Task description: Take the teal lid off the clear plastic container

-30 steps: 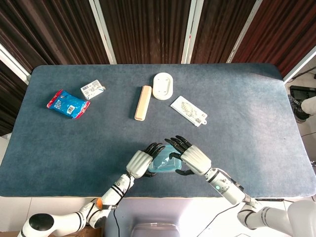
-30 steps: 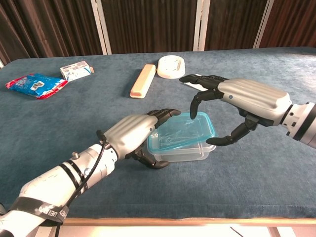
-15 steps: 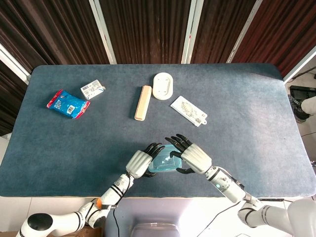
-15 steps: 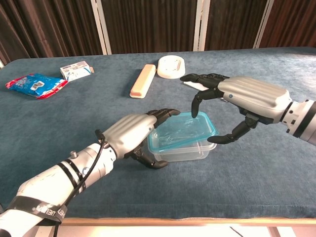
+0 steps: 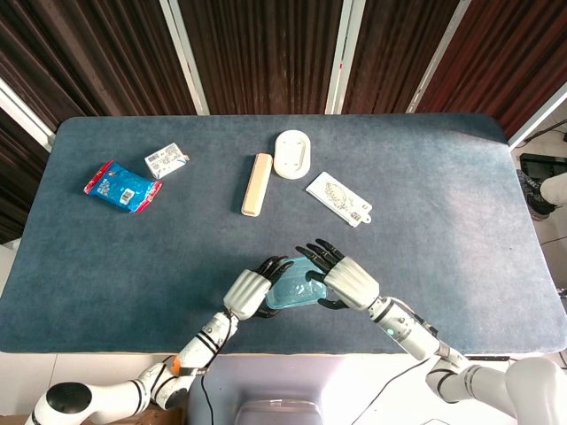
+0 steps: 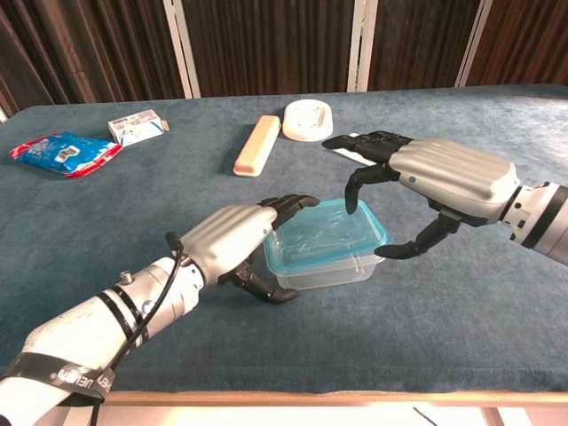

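Container (image 6: 321,266) between the hands; left robot hand (image 6: 232,240) grips its end; right robot hand (image 6: 437,177) arched open over teal lid (image 6: 325,240).

A blue and red snack packet (image 5: 122,186) lay near the table's (image 5: 443,177) far left, with a small white printed box (image 5: 166,160) just beside it, toward the middle. Near the centre of the blue cloth, a tan oblong case (image 5: 257,183) lay lengthwise next to a white oval dish (image 5: 291,152). A flat white printed card (image 5: 338,198) sat to the right of them at a slant.
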`<move>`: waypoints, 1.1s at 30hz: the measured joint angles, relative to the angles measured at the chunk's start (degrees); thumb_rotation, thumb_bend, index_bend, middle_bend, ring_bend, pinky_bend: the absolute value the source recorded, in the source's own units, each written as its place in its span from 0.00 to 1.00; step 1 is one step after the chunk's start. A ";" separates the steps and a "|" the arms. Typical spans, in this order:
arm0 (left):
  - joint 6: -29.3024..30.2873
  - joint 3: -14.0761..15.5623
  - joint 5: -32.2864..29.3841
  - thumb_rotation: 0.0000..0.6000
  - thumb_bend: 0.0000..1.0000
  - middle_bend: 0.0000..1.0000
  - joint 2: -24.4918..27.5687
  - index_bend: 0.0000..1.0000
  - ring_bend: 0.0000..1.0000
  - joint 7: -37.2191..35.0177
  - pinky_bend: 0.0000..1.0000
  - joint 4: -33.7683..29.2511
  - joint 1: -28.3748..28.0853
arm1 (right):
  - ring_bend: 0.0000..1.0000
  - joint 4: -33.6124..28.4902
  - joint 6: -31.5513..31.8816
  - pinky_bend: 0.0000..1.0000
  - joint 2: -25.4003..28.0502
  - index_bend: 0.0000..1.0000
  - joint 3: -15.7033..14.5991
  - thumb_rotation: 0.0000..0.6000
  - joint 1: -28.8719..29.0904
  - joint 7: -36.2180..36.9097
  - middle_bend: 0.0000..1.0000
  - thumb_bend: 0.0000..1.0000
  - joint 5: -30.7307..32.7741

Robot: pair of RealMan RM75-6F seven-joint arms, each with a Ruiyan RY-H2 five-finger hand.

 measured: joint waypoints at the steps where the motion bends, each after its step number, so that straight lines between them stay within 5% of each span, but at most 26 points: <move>1: 0.04 0.02 0.03 1.00 0.40 0.63 0.03 0.05 0.60 -0.07 0.59 -0.01 0.02 | 0.00 1.06 0.66 0.00 -0.33 0.55 -0.07 1.00 0.05 -0.26 0.09 0.39 -0.46; 16: 0.53 0.27 0.20 1.00 0.40 0.64 0.86 0.04 0.61 -0.71 0.59 -0.25 0.56 | 0.00 14.03 7.00 0.00 -5.43 0.58 -1.18 1.00 0.37 0.84 0.11 0.44 -3.49; 33: 1.38 0.87 1.35 1.00 0.40 0.64 0.64 0.04 0.61 -1.43 0.60 0.61 0.64 | 0.00 18.54 9.74 0.00 -8.66 0.64 -1.60 1.00 0.65 1.42 0.14 0.47 -3.15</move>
